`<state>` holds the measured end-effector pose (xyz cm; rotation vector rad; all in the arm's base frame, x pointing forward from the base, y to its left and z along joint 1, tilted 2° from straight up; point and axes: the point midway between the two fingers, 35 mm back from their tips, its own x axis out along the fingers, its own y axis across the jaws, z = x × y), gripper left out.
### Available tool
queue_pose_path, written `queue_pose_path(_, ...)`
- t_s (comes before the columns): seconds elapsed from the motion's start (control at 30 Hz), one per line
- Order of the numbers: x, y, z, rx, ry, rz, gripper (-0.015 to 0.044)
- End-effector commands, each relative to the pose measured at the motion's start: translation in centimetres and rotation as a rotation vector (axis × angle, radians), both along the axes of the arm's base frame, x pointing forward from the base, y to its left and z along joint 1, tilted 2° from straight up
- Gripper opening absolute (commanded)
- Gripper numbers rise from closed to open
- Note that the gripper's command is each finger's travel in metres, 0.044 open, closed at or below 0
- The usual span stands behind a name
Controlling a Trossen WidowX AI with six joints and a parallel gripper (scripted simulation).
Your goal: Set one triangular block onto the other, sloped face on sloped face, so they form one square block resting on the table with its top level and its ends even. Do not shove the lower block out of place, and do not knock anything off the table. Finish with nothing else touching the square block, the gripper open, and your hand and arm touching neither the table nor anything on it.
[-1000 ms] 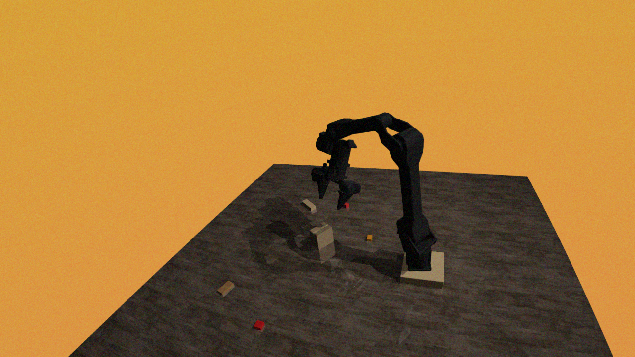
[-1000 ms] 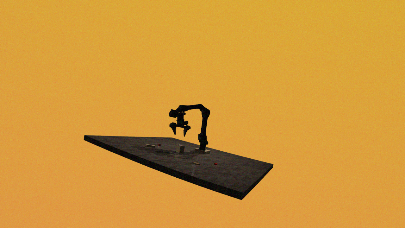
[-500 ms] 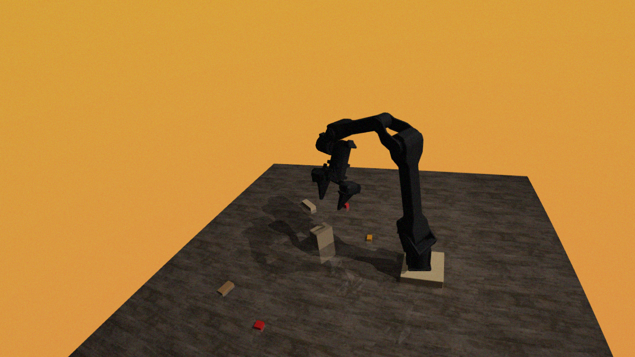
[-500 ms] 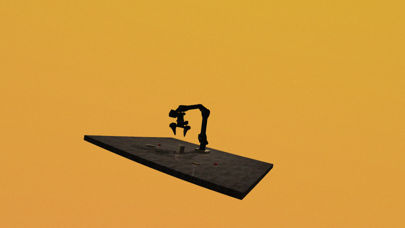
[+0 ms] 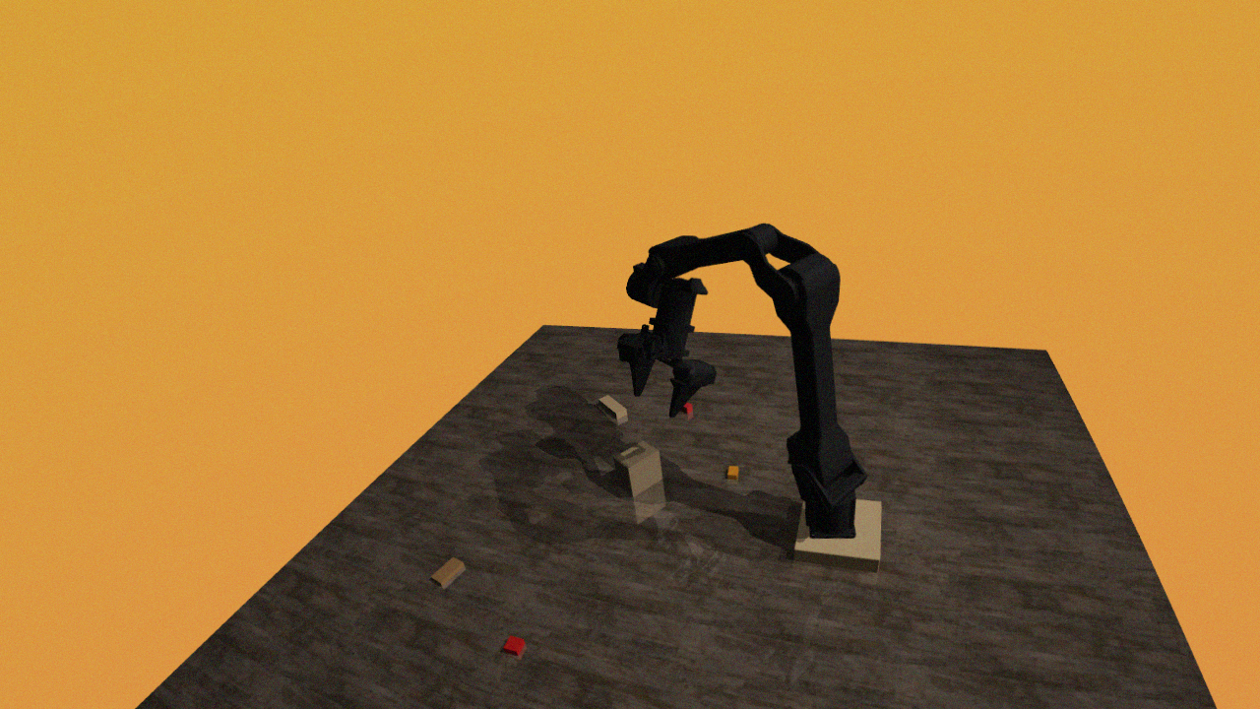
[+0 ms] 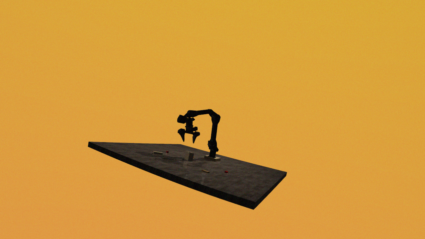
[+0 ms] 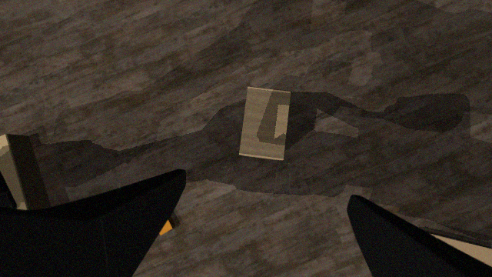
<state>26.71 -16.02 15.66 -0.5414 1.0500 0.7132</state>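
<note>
One pale square-looking block (image 5: 646, 473) (image 6: 189, 156) (image 7: 250, 123) stands on the tabletop (image 5: 951, 440) (image 6: 243, 178) (image 7: 96, 46), near the top view's centre; my tool (image 5: 655, 405) (image 6: 188, 142) (image 7: 264, 189) hovers above, open and apart from it.

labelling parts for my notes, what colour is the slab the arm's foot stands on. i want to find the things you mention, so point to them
The base slab (image 5: 867, 520) (image 6: 217, 159) is pale cream, showing best in the top view.

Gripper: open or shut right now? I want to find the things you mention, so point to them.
Open. The gripper (image 5: 655, 405) (image 6: 189, 142) (image 7: 264, 189) has its fingers spread wide, with nothing between them, above the square block (image 5: 639, 467) (image 6: 189, 156) (image 7: 254, 123).
</note>
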Motion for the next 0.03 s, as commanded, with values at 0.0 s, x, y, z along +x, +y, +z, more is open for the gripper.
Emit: queue_pose_path(0.0, 0.0, -0.01, -0.02, 0.0, 0.001, -0.003, 0.044)
